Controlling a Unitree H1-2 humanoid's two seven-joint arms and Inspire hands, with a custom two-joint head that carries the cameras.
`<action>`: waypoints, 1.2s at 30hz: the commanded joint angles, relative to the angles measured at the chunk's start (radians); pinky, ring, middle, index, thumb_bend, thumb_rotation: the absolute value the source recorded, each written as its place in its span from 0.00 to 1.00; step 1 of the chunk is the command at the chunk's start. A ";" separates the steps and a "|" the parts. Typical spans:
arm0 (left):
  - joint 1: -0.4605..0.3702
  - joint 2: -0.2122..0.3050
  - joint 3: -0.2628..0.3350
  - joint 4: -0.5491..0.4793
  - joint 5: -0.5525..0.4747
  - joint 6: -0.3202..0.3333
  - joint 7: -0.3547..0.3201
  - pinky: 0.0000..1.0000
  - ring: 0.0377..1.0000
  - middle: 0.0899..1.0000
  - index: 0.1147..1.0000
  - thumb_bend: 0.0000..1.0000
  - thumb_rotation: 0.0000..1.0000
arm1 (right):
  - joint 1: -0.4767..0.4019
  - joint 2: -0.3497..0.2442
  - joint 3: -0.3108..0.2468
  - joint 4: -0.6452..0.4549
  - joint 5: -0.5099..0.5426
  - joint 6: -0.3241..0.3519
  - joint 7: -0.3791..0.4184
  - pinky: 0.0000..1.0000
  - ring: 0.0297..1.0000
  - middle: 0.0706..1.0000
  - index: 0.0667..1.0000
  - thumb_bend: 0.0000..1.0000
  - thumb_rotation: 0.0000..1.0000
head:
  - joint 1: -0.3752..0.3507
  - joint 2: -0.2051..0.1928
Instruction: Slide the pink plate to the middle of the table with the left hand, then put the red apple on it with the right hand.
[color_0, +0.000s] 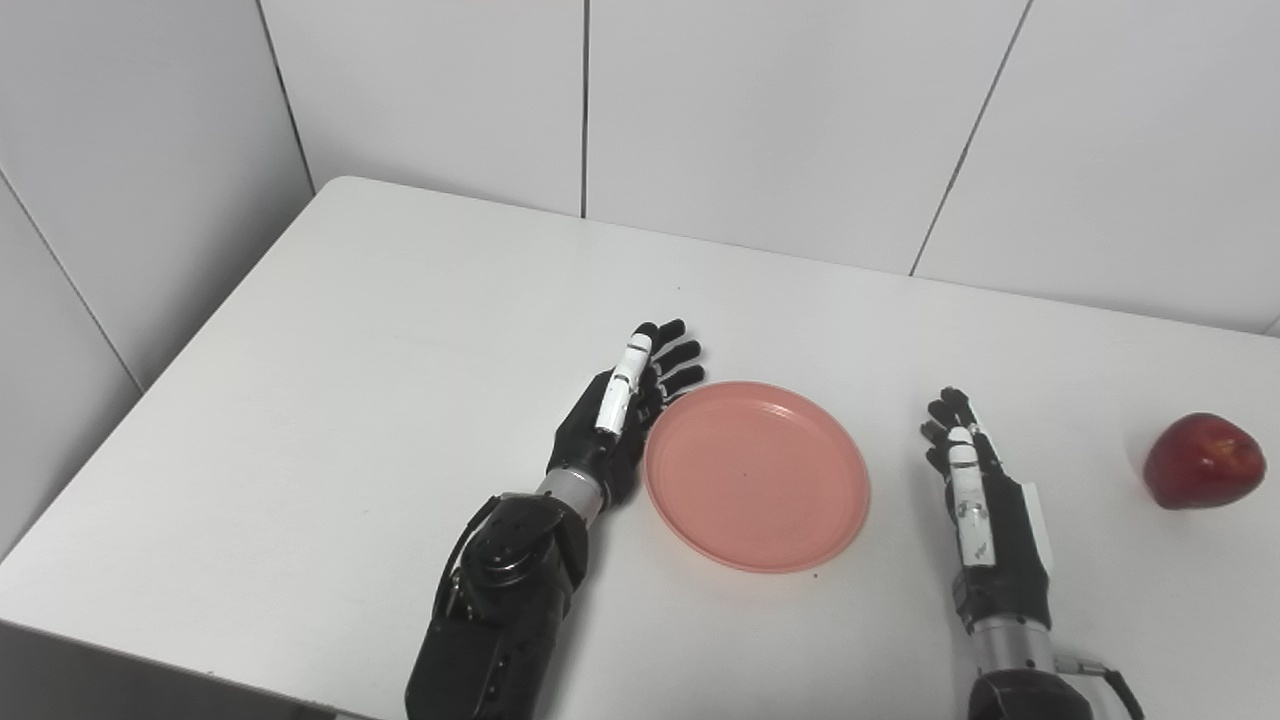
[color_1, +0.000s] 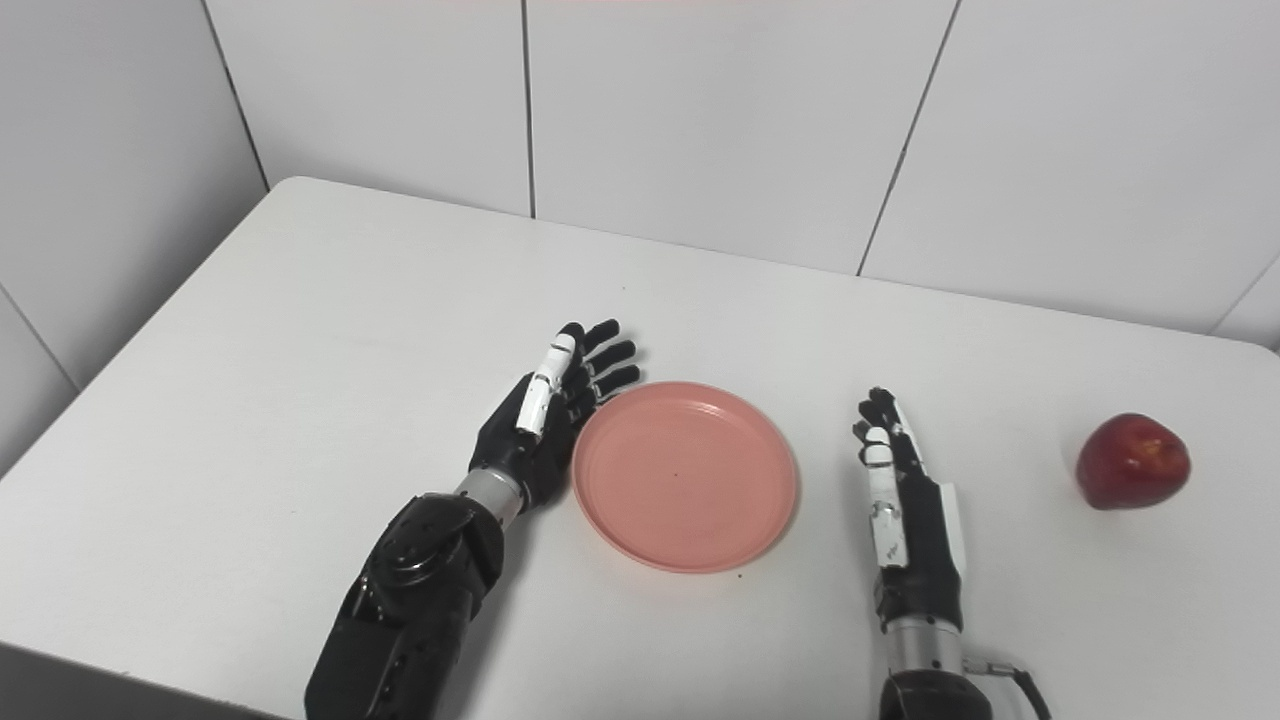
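Left eye view
My left hand (color_0: 625, 415): lower centre of the frame, set on edge on the desk (color_0: 400, 330), fingers straight and spread — released, grasping nothing; its palm side is just beside the plate's left rim, and I cannot tell whether it touches.
Pink plate (color_0: 757, 475): flat on the desk, just right of centre in the lower half, between my two hands, nothing on it.
My right hand (color_0: 975, 480): lower right, also on edge, fingers pointing toward the top of the frame, loose and apart — released, near the plate's right rim but apart from it.
Red apple (color_0: 1203, 461): at the far right edge, resting on the desk, well apart from my right hand and from the plate.

Right eye view
My left hand (color_1: 548, 410): left of centre, fingers extended, alongside the plate's left rim.
Pink plate (color_1: 685, 475): centre of the frame, lower half.
My right hand (color_1: 900, 490): right of the plate, a strip of bare desk (color_1: 350, 300) between them.
Red apple (color_1: 1132, 462): right side, alone on the desk.
Wall (color_1: 700, 120): white panels across the top of the frame.
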 joint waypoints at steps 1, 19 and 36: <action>0.011 -0.011 -0.009 -0.017 -0.007 0.026 -0.011 0.88 0.89 0.89 0.88 0.36 1.00 | -0.032 0.010 0.004 -0.043 -0.008 0.020 -0.011 0.94 0.91 0.91 0.91 0.15 1.00 | 0.000 0.001; 0.019 0.008 -0.004 -0.029 0.004 0.016 -0.029 0.88 0.89 0.89 0.88 0.37 1.00 | -0.046 0.035 0.008 -0.049 -0.050 0.043 -0.046 0.93 0.90 0.90 0.90 0.17 1.00 | -0.064 0.007; 0.026 0.028 0.028 0.021 0.014 -0.050 -0.052 0.87 0.87 0.88 0.87 0.37 1.00 | -0.079 -0.033 0.029 -0.143 -0.317 0.090 -0.104 0.80 0.84 0.85 0.85 0.55 0.92 | -0.227 0.004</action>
